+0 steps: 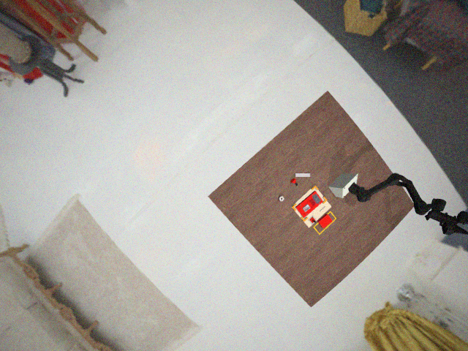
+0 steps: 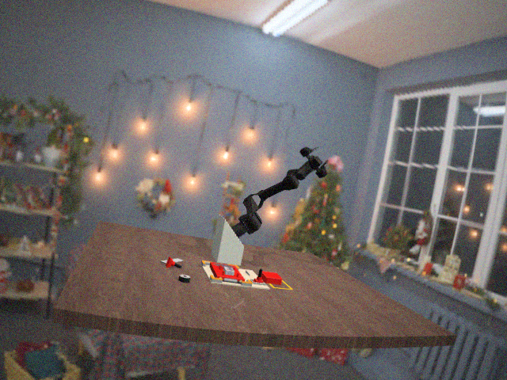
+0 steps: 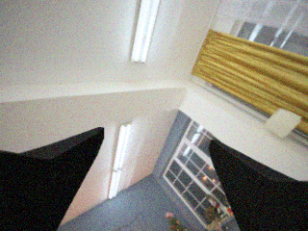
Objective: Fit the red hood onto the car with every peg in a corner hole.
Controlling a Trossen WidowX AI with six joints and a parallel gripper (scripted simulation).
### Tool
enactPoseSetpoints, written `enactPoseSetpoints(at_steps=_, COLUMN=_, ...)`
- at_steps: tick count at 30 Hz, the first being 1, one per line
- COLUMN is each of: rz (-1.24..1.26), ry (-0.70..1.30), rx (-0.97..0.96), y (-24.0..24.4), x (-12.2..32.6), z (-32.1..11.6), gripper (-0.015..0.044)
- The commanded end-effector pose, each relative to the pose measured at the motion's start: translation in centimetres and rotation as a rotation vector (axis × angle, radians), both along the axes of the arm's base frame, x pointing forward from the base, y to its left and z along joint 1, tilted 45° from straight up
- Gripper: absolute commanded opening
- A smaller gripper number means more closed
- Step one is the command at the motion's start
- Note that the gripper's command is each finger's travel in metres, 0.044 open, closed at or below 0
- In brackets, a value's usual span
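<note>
Exterior, hood [image 1: 325,221] [image 2: 272,278]: right of chassis [image 1: 302,211] [image 2: 216,270]; likely light, stiff, smooth; best pinched across opposite side walls.
Gripper [image 1: 463,225] [image 2: 322,154] [image 3: 158,138]: fingers spread wide, holding nothing.

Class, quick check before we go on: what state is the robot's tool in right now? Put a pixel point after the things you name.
Tool [image 3: 158,138]: open, fingers wide apart, nothing held between them.

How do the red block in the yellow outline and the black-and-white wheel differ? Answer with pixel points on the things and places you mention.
The red block [image 1: 325,221] [image 2: 272,278] is boxy; the wheel [image 1: 281,198] [image 2: 184,278] is round.
The block sits within the outline [image 1: 319,233] [image 2: 291,289]; the wheel lies outside it.
Both are out of the hand [image 3: 157,136].
</note>
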State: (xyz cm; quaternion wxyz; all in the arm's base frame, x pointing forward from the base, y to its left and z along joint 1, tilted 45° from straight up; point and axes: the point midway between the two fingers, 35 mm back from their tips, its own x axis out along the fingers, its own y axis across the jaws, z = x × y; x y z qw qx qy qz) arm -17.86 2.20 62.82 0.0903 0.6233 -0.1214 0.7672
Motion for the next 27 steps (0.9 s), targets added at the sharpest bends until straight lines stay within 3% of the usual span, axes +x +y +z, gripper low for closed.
enactPoseSetpoints(at_steps=1, rz=-0.007, ry=0.008, rx=0.001, y=0.0, x=0.3, z=0.1, gripper=0.044)
enactPoseSetpoints(at_steps=13, rz=-0.496, ry=0.538, rx=-0.073, y=-1.2, x=19.8, z=1.6, gripper=0.044)
enactPoseSetpoints(at_steps=22, rz=-0.782, ry=0.908, rx=-0.288, y=-2.6, x=34.7, z=-3.2, gripper=0.044)
enactPoseSetpoints(at_steps=27, rz=-0.868, ry=1.027, rx=-0.407, y=-2.9, x=39.5, z=-6.1, gripper=0.044)
